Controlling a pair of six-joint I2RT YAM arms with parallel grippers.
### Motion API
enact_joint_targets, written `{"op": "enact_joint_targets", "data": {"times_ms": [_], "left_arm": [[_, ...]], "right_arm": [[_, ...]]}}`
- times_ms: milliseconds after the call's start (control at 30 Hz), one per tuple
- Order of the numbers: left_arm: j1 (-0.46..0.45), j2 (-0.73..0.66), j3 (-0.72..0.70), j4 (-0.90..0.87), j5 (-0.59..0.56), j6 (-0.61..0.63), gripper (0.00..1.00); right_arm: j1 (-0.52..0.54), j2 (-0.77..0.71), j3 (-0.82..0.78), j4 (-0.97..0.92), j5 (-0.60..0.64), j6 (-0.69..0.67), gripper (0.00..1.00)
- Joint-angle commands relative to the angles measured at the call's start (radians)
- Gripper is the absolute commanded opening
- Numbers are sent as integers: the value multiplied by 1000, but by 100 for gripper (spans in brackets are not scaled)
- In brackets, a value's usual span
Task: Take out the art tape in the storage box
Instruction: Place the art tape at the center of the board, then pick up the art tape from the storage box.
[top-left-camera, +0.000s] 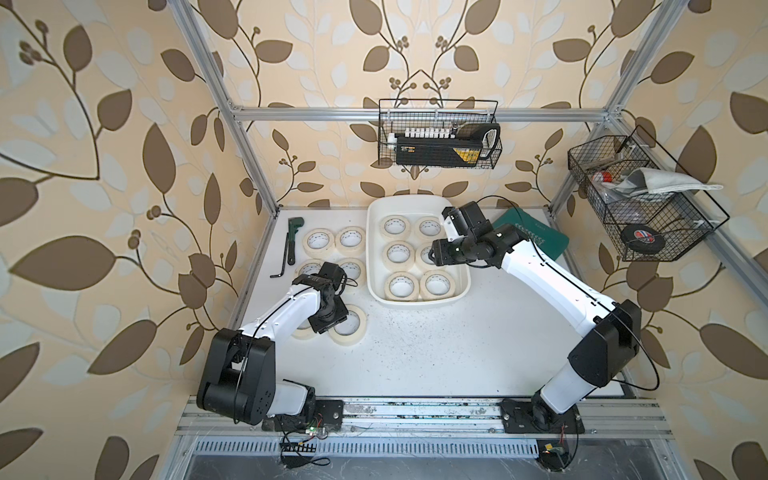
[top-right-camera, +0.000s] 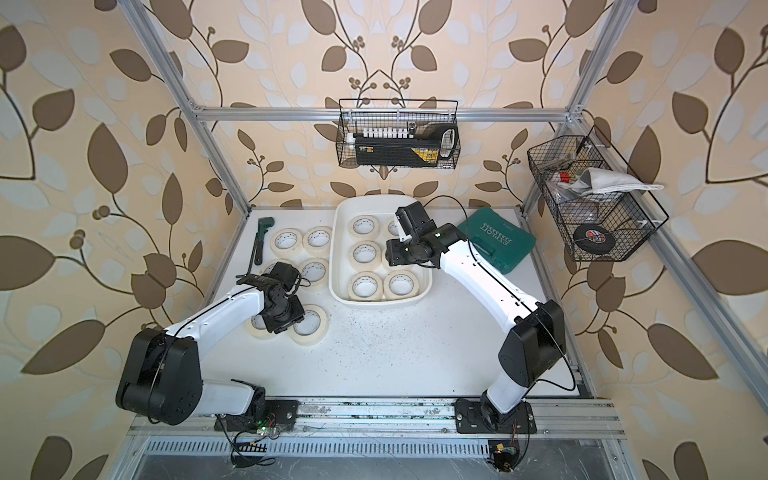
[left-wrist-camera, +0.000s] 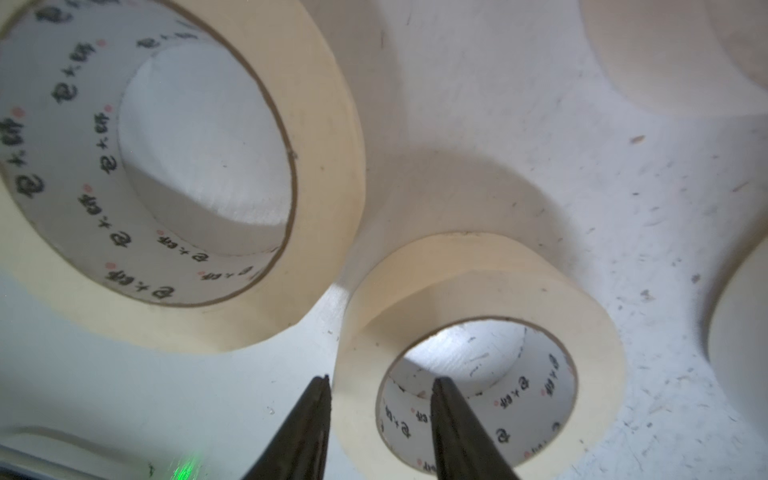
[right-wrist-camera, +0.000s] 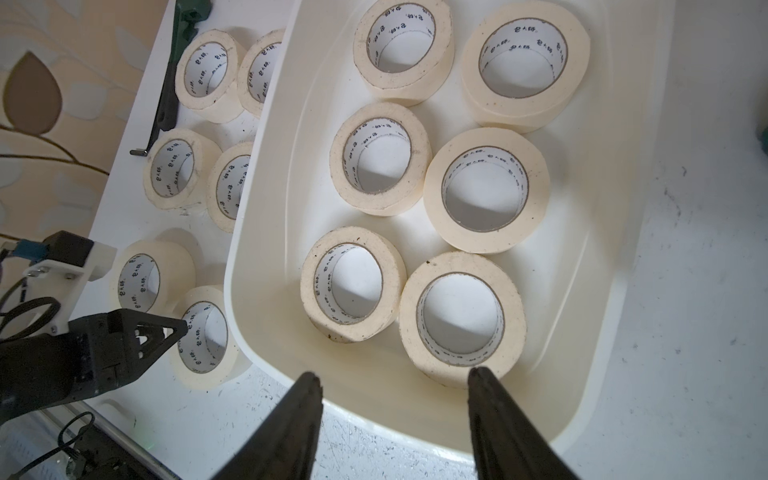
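Progress stands at about the halfway mark. Six tape rolls (top-left-camera: 401, 286) lie flat inside the tub (top-left-camera: 415, 301), two abreast in three rows. Six more sit on the table (top-left-camera: 436, 353) just outside the tub's long wall on the left arm's side. That arm partly hides some of them in both top views, but the right wrist view shows all six.

Left gripper (left-wrist-camera: 380, 380) is low over the outside roll (left-wrist-camera: 478, 286) nearest the tub's near corner. One finger (left-wrist-camera: 453, 428) hangs inside the core and the other stands just off the outer face, with the jaws narrowly parted around the wall of the roll. A sliver of gap shows on the outside, so I judge that nothing is pinched and the roll rests on the table by itself.

Right gripper (right-wrist-camera: 392, 376) hovers above the tub's near end with its jaws moderately apart and empty. The nearest roll in the tub (right-wrist-camera: 461, 320) lies just ahead of its fingertips.

Six rolls are left to lift out. They sit close together and the tub's walls slope, so one finger down a core looks like the workable grip. The near row seems the easiest to reach.
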Motion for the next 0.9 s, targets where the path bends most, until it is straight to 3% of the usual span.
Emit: {"op": "enact_joint_targets", "data": {"times_ms": [0, 233, 400, 700, 867], "left_arm": [[7, -61, 67, -73, -17, 51, 50], [8, -106, 177, -155, 2, 130, 84], [8, -144, 248, -202, -24, 166, 97], [8, -214, 286, -181, 37, 217, 99], [8, -201, 302, -194, 56, 240, 99]], "right_arm": [[-3, 24, 27, -11, -15, 10, 58], [-2, 51, 39, -5, -9, 5, 58], [-4, 108, 73, -8, 0, 0, 58], [-6, 286, 230, -66, 91, -47, 58], [-44, 448, 414, -184, 136, -108, 58]]}}
